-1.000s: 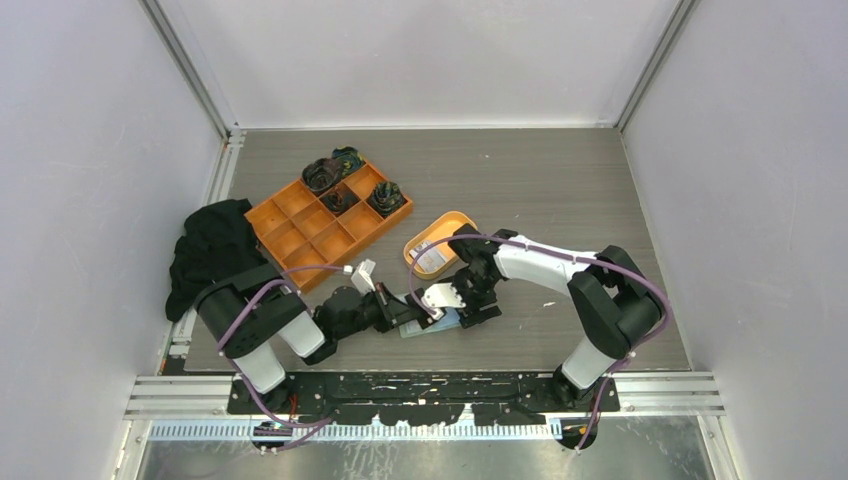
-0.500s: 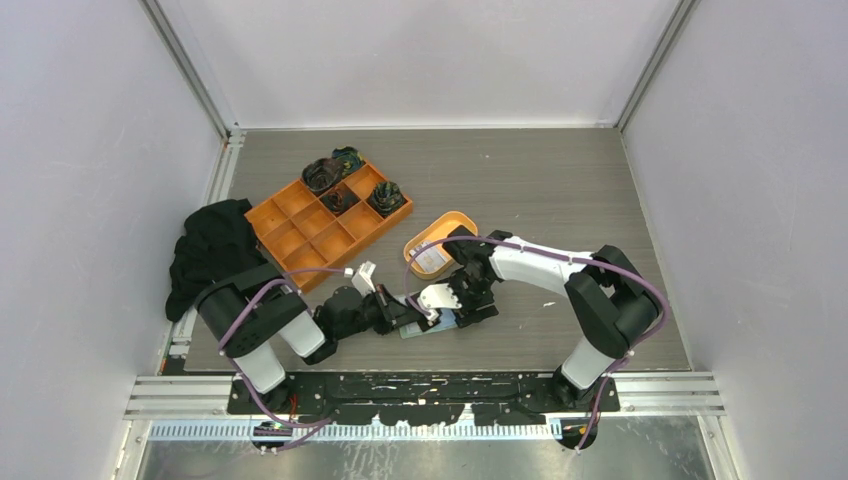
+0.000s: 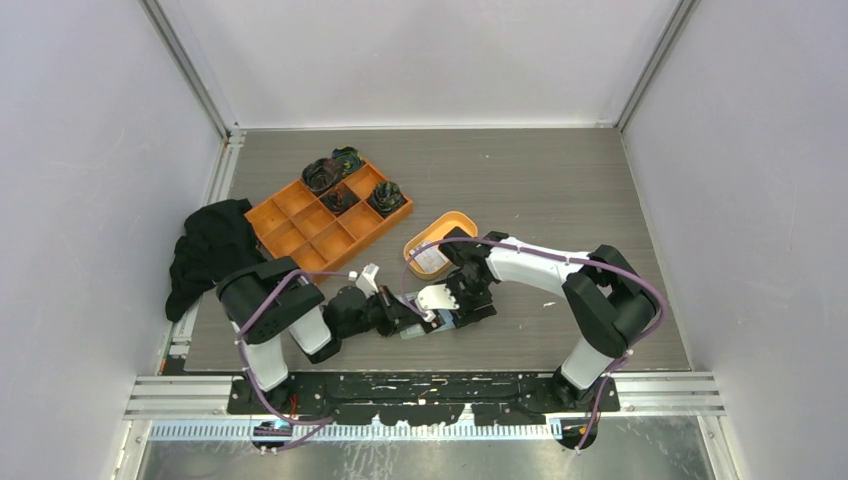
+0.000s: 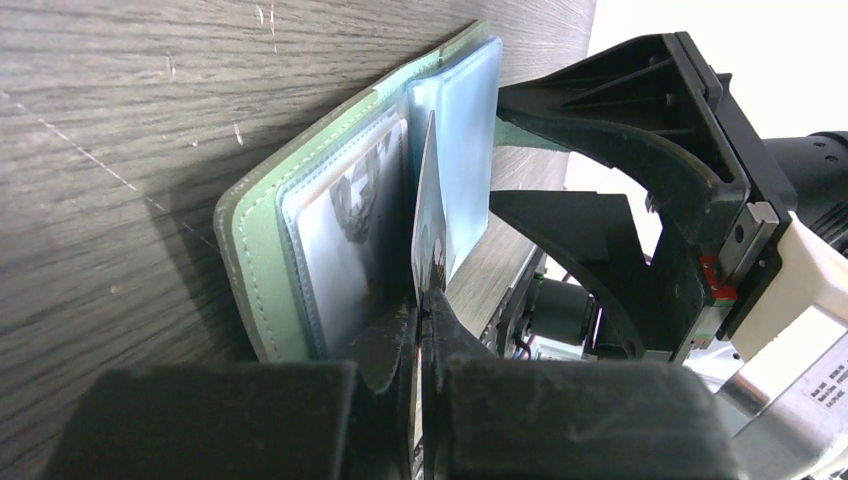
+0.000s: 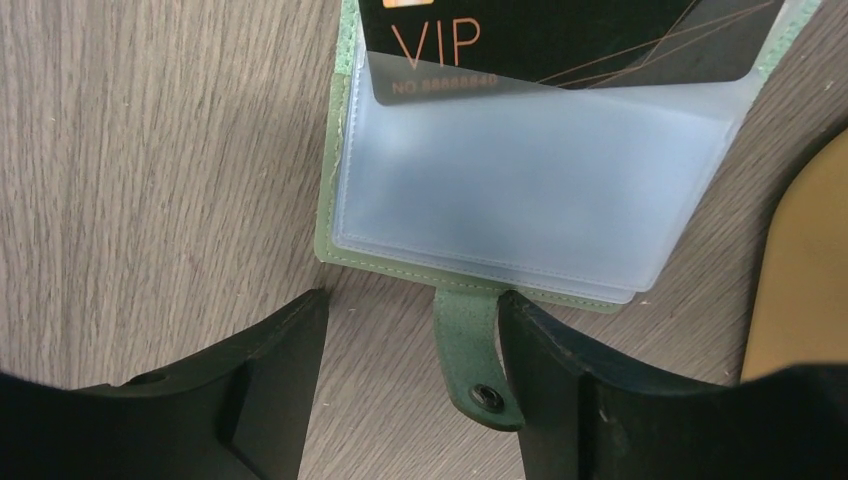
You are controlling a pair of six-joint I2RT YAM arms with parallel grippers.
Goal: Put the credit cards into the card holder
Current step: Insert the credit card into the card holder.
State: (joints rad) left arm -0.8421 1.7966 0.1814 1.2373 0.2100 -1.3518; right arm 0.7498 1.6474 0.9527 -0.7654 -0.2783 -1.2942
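Observation:
The sage-green card holder (image 4: pixel 247 235) lies open on the table, its glossy pockets up. My left gripper (image 4: pixel 420 318) is shut on a credit card (image 4: pixel 430 220), held on edge with its far end among the pockets. In the right wrist view a black card marked VIP (image 5: pixel 560 40) sits partway in the top translucent pocket of the card holder (image 5: pixel 520 200). My right gripper (image 5: pixel 410 385) stands open at the holder's near edge. The closing tab (image 5: pixel 475 350) lies between its fingers, against the right one. From above, both grippers (image 3: pixel 408 318) (image 3: pixel 447 312) meet over the holder (image 3: pixel 428 328).
An oval orange dish (image 3: pixel 452 225) just behind the right gripper holds another pale card (image 3: pixel 430 258). An orange compartment tray (image 3: pixel 300 225) with dark bundles stands at the back left. A black cloth (image 3: pixel 210 250) lies at the left edge.
The right gripper has narrowed a little. The left arm's shoulder has swung slightly right, still holding its card.

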